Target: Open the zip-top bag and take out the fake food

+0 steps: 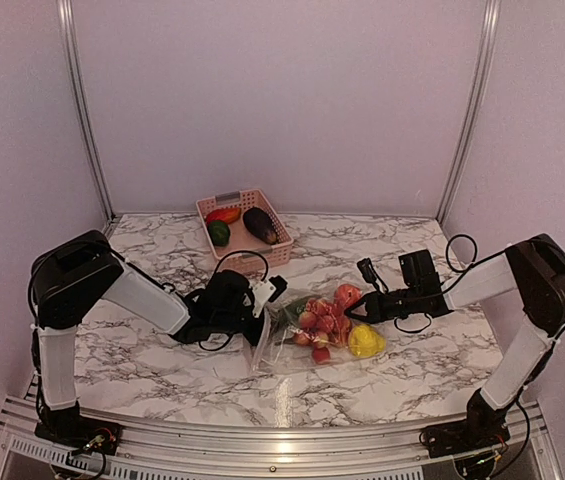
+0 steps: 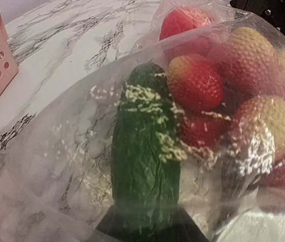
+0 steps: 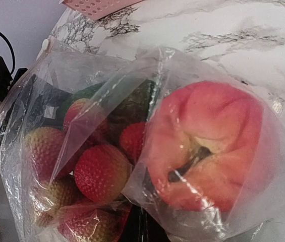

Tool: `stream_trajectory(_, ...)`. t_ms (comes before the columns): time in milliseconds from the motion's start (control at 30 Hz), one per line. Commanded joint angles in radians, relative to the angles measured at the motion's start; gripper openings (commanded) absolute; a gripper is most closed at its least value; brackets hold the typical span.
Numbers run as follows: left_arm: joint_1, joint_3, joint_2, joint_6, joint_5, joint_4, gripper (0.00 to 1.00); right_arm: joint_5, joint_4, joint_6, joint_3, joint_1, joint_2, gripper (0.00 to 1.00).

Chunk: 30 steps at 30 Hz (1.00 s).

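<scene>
- The left gripper sits at the left edge of the bag; its jaws grip the dark green fruit.
- The bag is clear and crinkly and lies on its side between the two grippers.
- Inside it, from the left: a dark green fruit, a cluster of red balls, a pinkish-red round fruit and a yellow lumpy fruit.
- The right gripper is closed, pinching the bag's right edge.
- A white marbled table lies under the bag, a pink basket stands behind it, and pale walls stand all round.

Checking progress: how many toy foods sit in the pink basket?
3: a red-orange piece far left, a green one near left, an eggplant right. Others may hide below.
</scene>
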Motion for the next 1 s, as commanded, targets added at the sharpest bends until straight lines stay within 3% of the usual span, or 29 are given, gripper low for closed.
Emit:
stream_trajectory(0,0.003,-0.08,-0.135,-0.005,-0.028,-0.121,0.19,0.015,-0.005,-0.009,0.008,-0.002,-0.006,0.0)
stream_trajectory(667,-0.016,-0.444,-0.809,-0.31,-0.159,-0.491,0.18,-0.008,0.045,0.02,-0.025,-0.073,-0.028,0.0)
stream_trajectory(967,-0.01,-0.478,-1.09,-0.371,-0.246,-0.594,0.18,-0.022,0.058,0.026,-0.024,-0.075,-0.018,0.0)
